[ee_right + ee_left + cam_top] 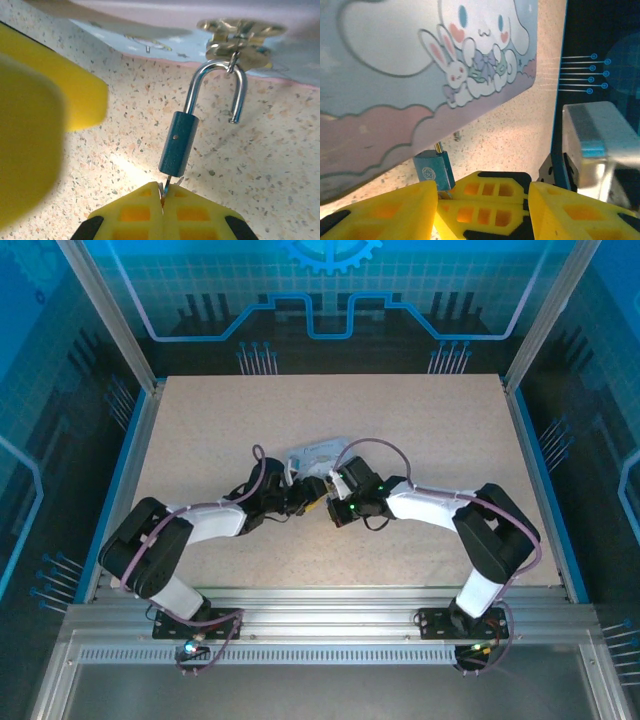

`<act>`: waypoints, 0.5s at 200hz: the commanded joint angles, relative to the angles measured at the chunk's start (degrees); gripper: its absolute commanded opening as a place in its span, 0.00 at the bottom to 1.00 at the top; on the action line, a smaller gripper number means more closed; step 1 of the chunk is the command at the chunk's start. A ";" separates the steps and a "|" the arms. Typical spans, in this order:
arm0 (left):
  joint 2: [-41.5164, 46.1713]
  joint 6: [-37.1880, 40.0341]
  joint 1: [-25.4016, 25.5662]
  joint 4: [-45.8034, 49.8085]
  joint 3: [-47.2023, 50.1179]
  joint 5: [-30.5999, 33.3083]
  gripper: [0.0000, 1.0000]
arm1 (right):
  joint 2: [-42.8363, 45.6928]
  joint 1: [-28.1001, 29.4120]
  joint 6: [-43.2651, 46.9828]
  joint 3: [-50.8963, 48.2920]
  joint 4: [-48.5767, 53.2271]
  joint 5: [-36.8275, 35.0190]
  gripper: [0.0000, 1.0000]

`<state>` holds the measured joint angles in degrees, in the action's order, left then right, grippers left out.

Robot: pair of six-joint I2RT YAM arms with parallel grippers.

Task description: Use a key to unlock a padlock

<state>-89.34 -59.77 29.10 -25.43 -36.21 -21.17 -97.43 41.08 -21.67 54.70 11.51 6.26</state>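
Right wrist view, nearest: right gripper (162,200), fingertips pinched tight on the key (165,186), of which 1 thin sliver shows.
Key to lock: the key enters the underside of the padlock (178,142), which lies straight ahead of the right fingertips and just beyond them.
Long axis: the padlock body points away from the right gripper, tilted slightly to the right, in line with the key.
Shackle (217,70): 1 leg sits in the body and the other hangs free, so the lock looks sprung.
Farther: the shackle's bend hooks the brassy hasp (240,37) of the tin (395,75).
Left gripper (303,503): jaws apart and holding nothing, with 1 finger (60,100) beside the lock, not touching.
Nearer arm: the right, so any further turn would likely run about the lock's long axis.
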 commanded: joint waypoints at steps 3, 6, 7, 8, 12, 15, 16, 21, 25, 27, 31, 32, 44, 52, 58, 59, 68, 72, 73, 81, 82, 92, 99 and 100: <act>1.62 2.44 -0.71 1.85 1.05 3.41 0.52 | -0.58 -0.33 2.72 -0.68 -1.03 2.12 0.00; 1.69 2.79 -0.71 2.16 0.98 3.74 0.53 | -0.50 -0.39 2.91 -0.77 -1.12 2.03 0.00; 1.70 2.93 -0.71 2.32 0.93 3.89 0.52 | -0.45 -0.39 2.97 -0.88 -1.13 1.97 0.00; 1.71 3.01 -0.71 2.50 0.86 4.05 0.53 | -0.46 -0.43 3.09 -0.94 -1.13 1.94 0.00; 1.80 3.46 -0.71 3.12 0.87 4.50 0.53 | -0.38 -0.47 3.44 -1.11 -1.16 1.85 0.00; 1.88 3.77 -0.72 3.43 0.87 4.93 0.53 | -0.28 -0.40 3.72 -1.21 -1.14 1.78 0.00; 1.88 3.87 -0.72 3.49 0.87 5.05 0.53 | -0.25 -0.39 3.77 -1.23 -1.18 1.76 0.00; 1.94 4.20 -0.78 3.89 0.87 5.59 0.53 | -0.18 -0.45 4.33 -1.34 -0.99 1.71 0.00; 2.04 4.53 -0.80 4.05 0.87 5.96 0.53 | -0.07 -0.41 4.79 -1.43 -0.90 1.57 0.00; 2.10 4.74 -0.85 4.07 0.87 6.12 0.54 | -0.12 -0.44 4.93 -1.54 -0.83 1.47 0.00; 2.15 5.01 -0.88 4.05 0.87 6.36 0.54 | -0.04 -0.41 5.38 -1.57 -0.72 1.21 0.00; 2.15 5.10 -0.89 4.06 0.87 6.42 0.54 | -0.04 -0.44 5.48 -1.55 -0.67 1.17 0.00; 2.24 5.95 -1.15 4.46 0.71 7.07 0.55 | 0.10 -0.47 7.03 -1.46 0.02 0.41 0.00; 2.24 6.62 -1.39 4.87 0.41 7.56 0.55 | 0.04 -0.44 7.97 -1.27 0.63 -0.33 0.00; 2.20 6.99 -1.71 5.39 0.20 7.90 0.55 | -0.07 -0.42 8.99 -0.95 1.30 -0.71 0.00; 2.17 7.01 -1.74 5.48 0.14 7.94 0.55 | -0.06 -0.45 9.18 -0.89 1.44 -0.72 0.00; 2.10 7.46 -2.22 5.46 0.08 8.23 0.55 | -0.29 -0.46 10.82 -0.31 2.74 -1.17 0.00; 2.07 7.60 -2.43 5.35 0.08 8.27 0.55 | -0.37 -0.43 11.39 0.01 3.29 -1.42 0.00; 2.02 7.63 -2.50 5.32 0.08 8.30 0.55 | -0.38 -0.41 11.61 0.08 3.40 -1.47 0.00; 1.93 7.90 -3.01 5.16 0.08 8.34 0.55 | -0.59 -0.44 13.17 0.63 4.57 -1.87 0.00; 1.91 7.95 -3.05 5.14 0.04 8.34 0.55 | -0.63 -0.46 13.33 0.70 4.75 -1.96 0.00; 1.76 8.19 -3.64 5.09 -0.06 8.25 0.55 | -0.81 -0.46 14.78 1.21 5.76 -2.95 0.00; 1.58 8.50 -3.94 4.91 -0.17 8.14 0.55 | -0.82 -0.41 15.58 1.49 6.52 -3.74 0.00; 1.56 8.52 -4.00 4.97 -0.18 8.15 0.55 | -0.83 -0.40 15.68 1.52 6.65 -3.81 0.00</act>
<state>-88.49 -53.98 26.72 -21.04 -35.83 -14.74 -97.69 41.08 -11.42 54.48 12.99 4.97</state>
